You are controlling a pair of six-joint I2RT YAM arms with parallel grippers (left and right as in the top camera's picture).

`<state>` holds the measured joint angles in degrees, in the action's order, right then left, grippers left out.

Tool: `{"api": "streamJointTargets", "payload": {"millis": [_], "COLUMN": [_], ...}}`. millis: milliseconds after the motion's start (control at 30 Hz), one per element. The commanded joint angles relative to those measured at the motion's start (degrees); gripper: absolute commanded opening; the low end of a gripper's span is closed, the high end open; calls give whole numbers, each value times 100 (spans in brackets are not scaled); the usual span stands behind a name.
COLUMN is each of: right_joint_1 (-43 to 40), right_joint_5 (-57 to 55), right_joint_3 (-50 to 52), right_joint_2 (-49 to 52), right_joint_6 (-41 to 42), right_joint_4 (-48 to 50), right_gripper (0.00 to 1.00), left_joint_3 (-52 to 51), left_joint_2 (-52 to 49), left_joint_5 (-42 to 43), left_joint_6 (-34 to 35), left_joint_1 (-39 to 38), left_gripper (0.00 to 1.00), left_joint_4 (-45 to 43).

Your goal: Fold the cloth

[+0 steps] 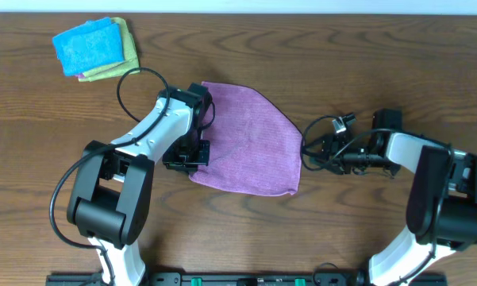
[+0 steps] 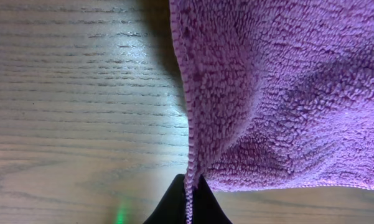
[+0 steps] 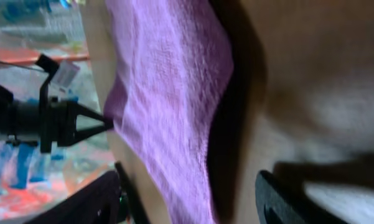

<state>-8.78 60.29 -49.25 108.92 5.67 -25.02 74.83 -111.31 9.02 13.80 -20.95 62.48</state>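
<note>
Your left gripper (image 1: 187,156) sat at the left edge of the cloth (image 1: 250,143), which lay mid-frame on the wooden surface (image 1: 341,56), bunched into an uneven shape with a slanting upper right side. Your right gripper (image 1: 308,151) was just beside the right edge. In the upper left of the frame, a blue cloth (image 1: 86,45) lay on a yellow-green cloth (image 1: 127,56).

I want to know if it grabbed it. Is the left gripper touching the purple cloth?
Touching. The left wrist view shows the hem of the purple cloth running down into the left gripper, pinched there with no gap.
</note>
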Motion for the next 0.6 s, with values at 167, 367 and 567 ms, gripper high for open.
{"api": "streamJointTargets", "payload": {"millis": [167,367,567], "right_joint_1": [782,1290,1331], "right_joint_5": [155,-321,-914], "right_joint_3": [223,223,223], "right_joint_2": [-4,-4,-2], "right_joint_6": [1615,2330,2811], "right_joint_4": [1506,2299,3342], "right_gripper": [73,75,80], "left_joint_3": [55,55,55], "left_joint_2": [76,76,76], "left_joint_5": [116,116,114], "left_joint_6": [125,122,76], "left_joint_1": [-7,-7,-7], "left_gripper": [6,6,6], "left_joint_4": [-101,-92,7]}}
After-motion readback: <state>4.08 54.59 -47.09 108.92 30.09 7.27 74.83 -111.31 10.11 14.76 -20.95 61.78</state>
